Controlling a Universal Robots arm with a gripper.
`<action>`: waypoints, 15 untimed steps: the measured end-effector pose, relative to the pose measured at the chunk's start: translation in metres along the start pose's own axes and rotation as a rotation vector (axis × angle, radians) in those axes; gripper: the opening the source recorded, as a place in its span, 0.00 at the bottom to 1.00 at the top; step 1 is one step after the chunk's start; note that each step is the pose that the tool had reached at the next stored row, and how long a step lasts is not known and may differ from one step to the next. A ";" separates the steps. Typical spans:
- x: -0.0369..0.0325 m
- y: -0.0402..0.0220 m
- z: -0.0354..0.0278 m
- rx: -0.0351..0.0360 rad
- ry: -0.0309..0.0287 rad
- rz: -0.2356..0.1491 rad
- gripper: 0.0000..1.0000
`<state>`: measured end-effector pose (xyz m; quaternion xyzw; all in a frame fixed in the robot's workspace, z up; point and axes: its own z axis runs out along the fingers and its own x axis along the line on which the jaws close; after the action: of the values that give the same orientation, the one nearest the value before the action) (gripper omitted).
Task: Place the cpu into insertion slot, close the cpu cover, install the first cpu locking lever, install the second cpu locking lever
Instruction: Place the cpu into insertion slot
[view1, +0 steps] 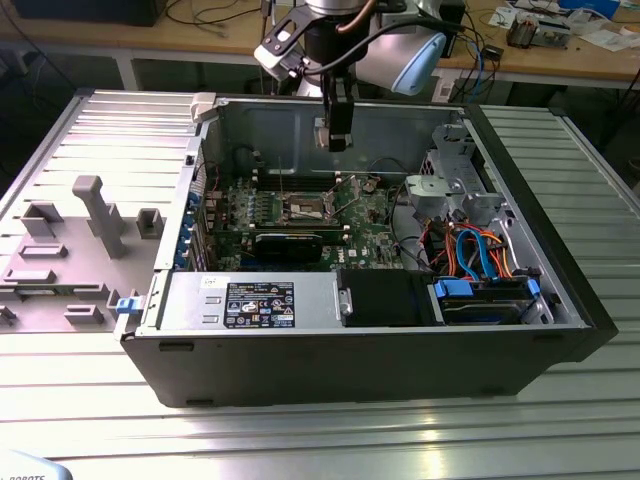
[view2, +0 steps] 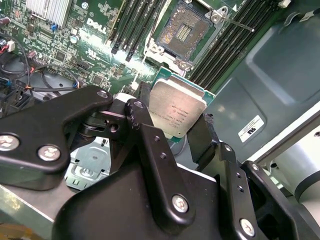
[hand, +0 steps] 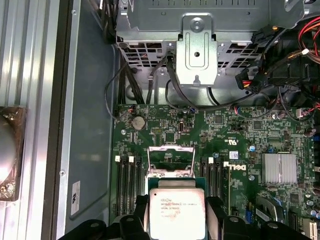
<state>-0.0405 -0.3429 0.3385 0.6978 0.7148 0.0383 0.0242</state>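
Observation:
My gripper (view1: 338, 140) hangs inside the open computer case, above the motherboard (view1: 375, 240). It is shut on the cpu (view2: 176, 107), a flat silver-grey square chip held by two opposite edges between the black fingers (view2: 202, 131). In the first wrist view the cpu (hand: 177, 212) sits in my gripper (hand: 177, 216) just short of the cpu cover (hand: 171, 161), a silvery frame that stands open. The insertion slot (view2: 186, 32) lies bare with its dark centre showing, some way below the chip. In the exterior view the insertion slot (view1: 308, 208) is lower than the gripper and slightly toward that view's left.
A thin lever rod (view2: 237, 22) sticks out beside the socket. Black memory slots (view2: 132, 25) flank it. A black expansion card (view1: 290, 243), a metal drive cage (view1: 455, 185) and orange and blue cables (view1: 480, 250) crowd the case. A grey fixture tray (view1: 70, 250) lies outside.

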 end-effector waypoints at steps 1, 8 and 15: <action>0.0000 0.0000 0.0002 0.0000 0.0000 0.000 0.54; -0.0001 -0.0006 0.0072 0.0000 0.0001 0.000 0.54; -0.0003 -0.0012 0.0131 -0.0001 0.0001 0.000 0.54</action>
<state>-0.0405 -0.3429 0.3253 0.6978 0.7148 0.0384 0.0242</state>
